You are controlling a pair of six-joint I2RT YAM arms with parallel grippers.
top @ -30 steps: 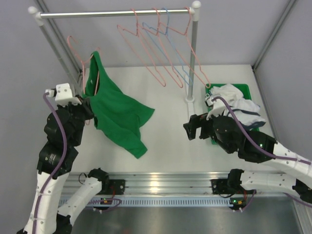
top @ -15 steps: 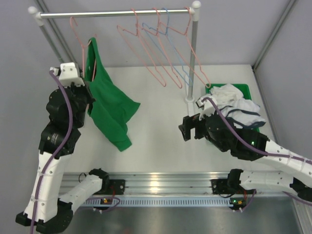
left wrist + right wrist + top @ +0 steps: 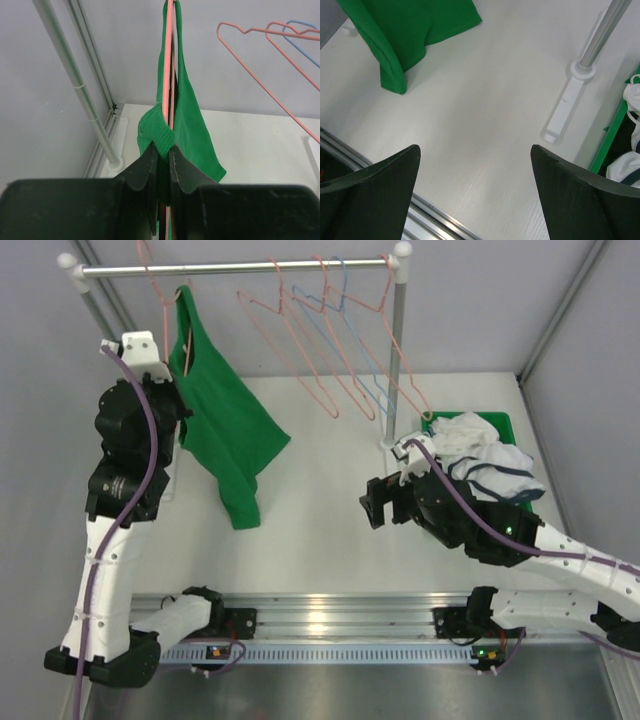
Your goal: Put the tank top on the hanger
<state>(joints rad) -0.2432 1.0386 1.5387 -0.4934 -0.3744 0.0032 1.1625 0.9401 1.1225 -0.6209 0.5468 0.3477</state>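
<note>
Your left gripper (image 3: 162, 162) has its fingers (image 3: 145, 172) pinched shut on a ribbed fold of the tank top (image 3: 195, 125), with the hanger (image 3: 168, 60) wire caught in the same pinch; the green cloth hangs from that wire, held up close to the rail (image 3: 230, 268), hem dangling above the table (image 3: 330, 490). Your right gripper (image 3: 475, 150) has its fingers wide apart and empty, well apart from the garment. Judged step: top draped on hanger, presented at the rail; hook over the bar or not, cannot tell; next, seat the hook, check both shoulders sit on the wire, release gently.
</note>
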